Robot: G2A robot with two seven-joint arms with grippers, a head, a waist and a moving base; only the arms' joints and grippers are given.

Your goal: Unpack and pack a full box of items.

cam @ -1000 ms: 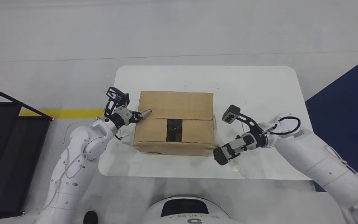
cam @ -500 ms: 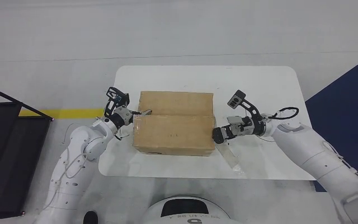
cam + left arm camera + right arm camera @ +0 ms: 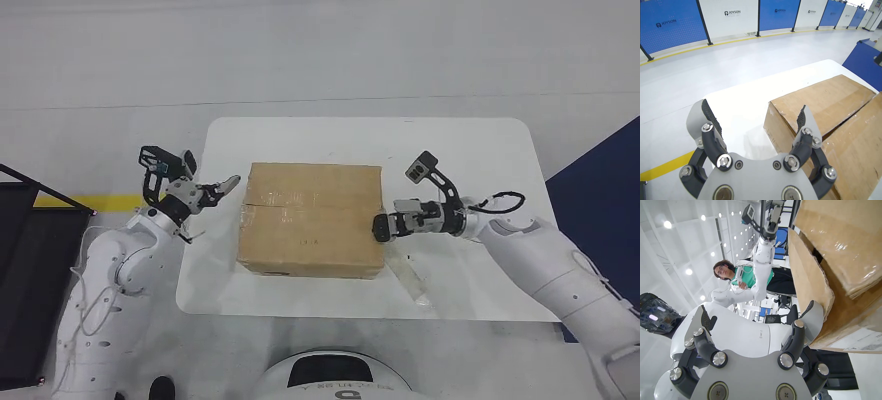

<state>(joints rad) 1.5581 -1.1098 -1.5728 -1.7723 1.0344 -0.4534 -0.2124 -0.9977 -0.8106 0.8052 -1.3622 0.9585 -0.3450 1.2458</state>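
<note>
Top view shows the cardboard box (image 3: 310, 220) in the middle of the table (image 3: 460, 150), flaps folded shut, with the left gripper (image 3: 754, 104) spread just off one end and the right gripper (image 3: 380, 227) spread against the other, so either packing looks finished or unpacking has not begun.

The box (image 3: 311, 225) is showing matt brown cardboard, and the clear tape (image 3: 840, 245) on its seam is shining glossy. The table (image 3: 470, 160) is looking smooth, while the left gripper (image 3: 754, 103) is showing grey metal with ribbed black pads (image 3: 712, 118).
</note>
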